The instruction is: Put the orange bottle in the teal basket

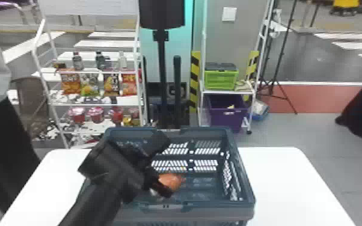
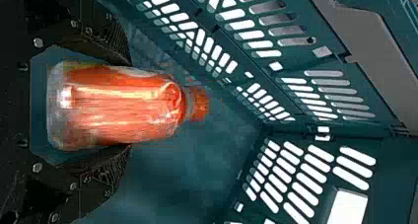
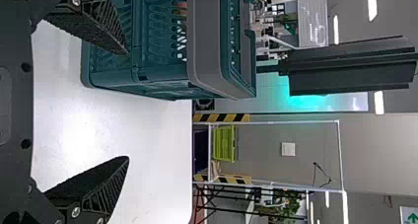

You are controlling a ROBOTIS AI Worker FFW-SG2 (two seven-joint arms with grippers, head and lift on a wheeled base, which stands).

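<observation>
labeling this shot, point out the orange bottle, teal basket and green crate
Orange bottle (image 2: 123,108): left wrist view, middle of its body
Teal basket (image 1: 219,206): head view, front rim
Green crate (image 1: 220,80): head view, front side

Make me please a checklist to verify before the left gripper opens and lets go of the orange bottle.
1. Orange bottle between the left gripper's fingers: ok.
2. Bottle within the rim of the teal basket: ok.
3. Bottle resting on the basket floor: cannot tell.
4. Basket standing upright on the white table: ok.
5. Right gripper empty and outside the basket: ok.
6. Bottle released: not ok, the left fingers are closed on it.
</observation>
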